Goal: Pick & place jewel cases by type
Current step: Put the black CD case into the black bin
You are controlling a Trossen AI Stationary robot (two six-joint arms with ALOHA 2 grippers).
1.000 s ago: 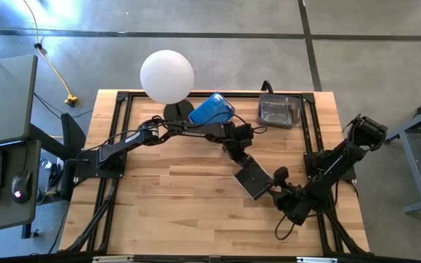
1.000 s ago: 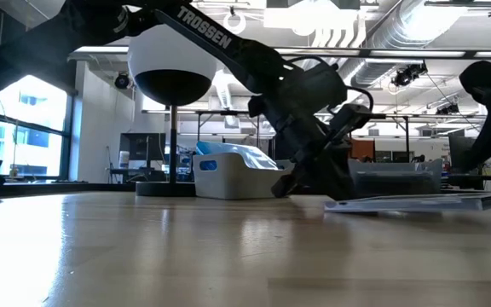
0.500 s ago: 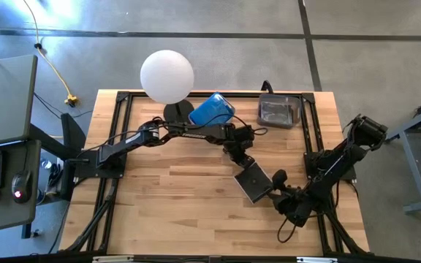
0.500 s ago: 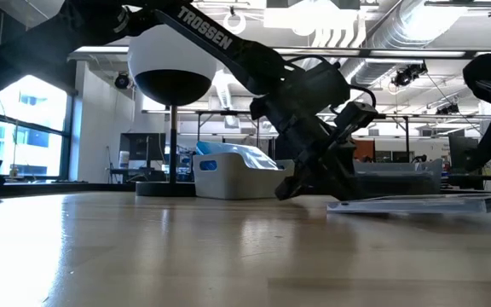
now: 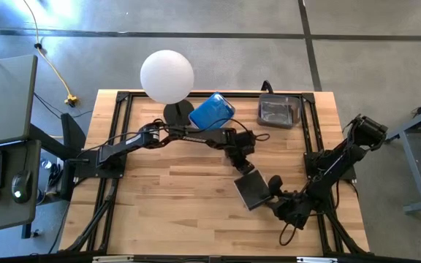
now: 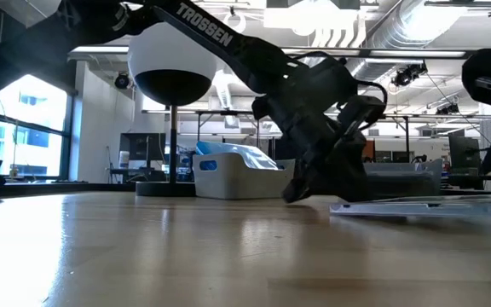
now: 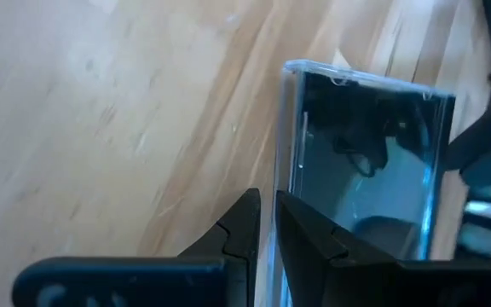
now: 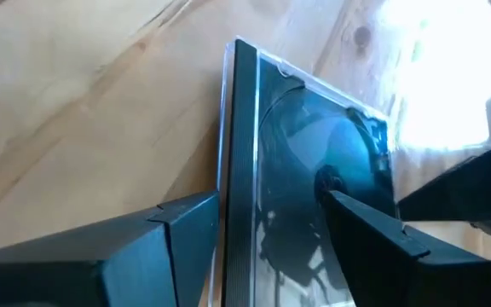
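Note:
One jewel case (image 5: 253,190), clear with a dark inside, lies flat on the wooden table right of centre; it also shows in the low view (image 6: 416,205). My left gripper (image 5: 244,166) is shut, with its tips at the case's far-left edge (image 7: 281,183). My right gripper (image 5: 275,191) comes from the table's right and is open. In the right wrist view (image 8: 273,198) one finger stands beside the case's dark spine edge (image 8: 241,153) and the other over its clear face. No cases show in the blue tub (image 5: 212,109) or the clear tub (image 5: 279,111). My left gripper meets the jewel case at its far-left edge (image 7: 281,183) with the tips of its shut fingers (image 7: 245,222), slanting down from the table's far side. The case lies flat on the table. Whether my right gripper's fingers touch the case cannot be told.
A white globe lamp (image 5: 167,75) stands at the far edge beside the blue tub. The clear tub sits at the far right corner. Black frame rails (image 5: 309,131) run along the table's sides. Bare wood (image 5: 167,190) lies left of the case.
The left gripper has moved toward the near edge, and the jewel case has slid that way ahead of it and turned a little, ending closer to the right gripper. The right gripper has shifted slightly toward the near edge.

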